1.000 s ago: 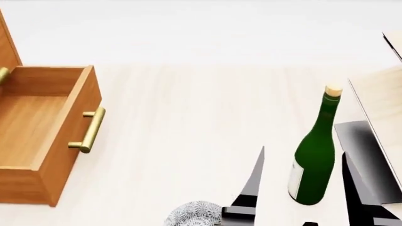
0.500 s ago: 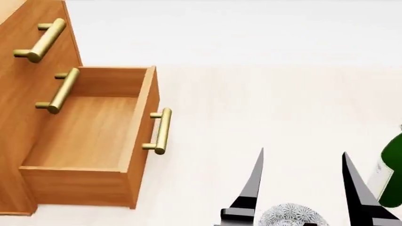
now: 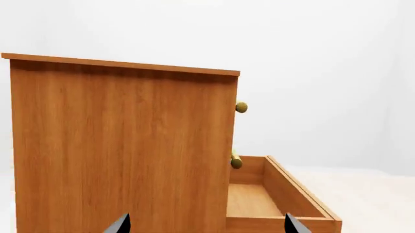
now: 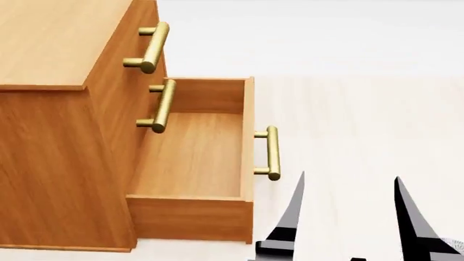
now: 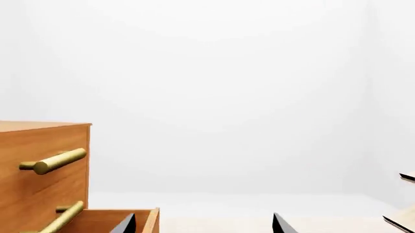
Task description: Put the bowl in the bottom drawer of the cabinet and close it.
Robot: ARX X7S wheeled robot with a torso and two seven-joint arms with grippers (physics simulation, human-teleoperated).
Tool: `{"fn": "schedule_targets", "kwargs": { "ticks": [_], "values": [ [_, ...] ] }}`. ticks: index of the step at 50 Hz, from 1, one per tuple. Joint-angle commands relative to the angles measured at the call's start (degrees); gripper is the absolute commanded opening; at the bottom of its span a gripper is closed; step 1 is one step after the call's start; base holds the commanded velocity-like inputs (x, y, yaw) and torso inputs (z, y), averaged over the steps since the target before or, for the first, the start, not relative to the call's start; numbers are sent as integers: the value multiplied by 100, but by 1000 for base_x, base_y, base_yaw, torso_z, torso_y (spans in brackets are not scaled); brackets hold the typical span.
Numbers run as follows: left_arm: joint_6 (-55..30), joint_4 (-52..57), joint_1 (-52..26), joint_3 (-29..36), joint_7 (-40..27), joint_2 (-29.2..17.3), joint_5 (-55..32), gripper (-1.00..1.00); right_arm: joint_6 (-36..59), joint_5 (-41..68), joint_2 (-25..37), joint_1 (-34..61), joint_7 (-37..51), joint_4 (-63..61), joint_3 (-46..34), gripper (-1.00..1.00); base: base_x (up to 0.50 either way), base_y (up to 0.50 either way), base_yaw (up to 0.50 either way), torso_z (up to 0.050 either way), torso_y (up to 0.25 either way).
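The orange-brown cabinet (image 4: 58, 136) fills the left of the head view, with brass handles on its two upper drawer fronts. Its bottom drawer (image 4: 192, 157) is pulled out and has nothing inside; its brass handle (image 4: 272, 152) faces right. Only a sliver of the patterned bowl (image 4: 457, 243) shows, at the bottom right edge on the floor. My right gripper (image 4: 349, 176) is open and holds nothing, just right of the drawer's handle; in its wrist view the right gripper (image 5: 204, 216) points past the drawer front. My left gripper (image 3: 207, 216) is open, facing the cabinet's side wall (image 3: 123, 150).
Pale wooden floor (image 4: 362, 109) stretches to the right of the drawer. Edges of a light-wood rack (image 5: 405, 218) show at the far right of the right wrist view.
The head view has swung left: the cabinet and open drawer slid right in the picture, the green bottle left the view, and the bowl slid to the bottom right edge. The gripper stays open.
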Motion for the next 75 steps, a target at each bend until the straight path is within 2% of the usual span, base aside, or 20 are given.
{"fn": "schedule_targets", "kwargs": {
  "ticks": [1,44,75],
  "values": [
    [33,17,10,81,-41,-55,-1,100,-126,157,-38,-40,41,6,157,100,0,0,0,0,0],
    [-87,129,-5,271,-246,-289,15,100,-178,263,81,-36,173,90,69,100,0,0,0,50,-1],
    [19,64,-7,388,-327,-394,31,100,-168,353,175,-36,274,78,55,100,0,0,0,48,-143]
  ]
}}
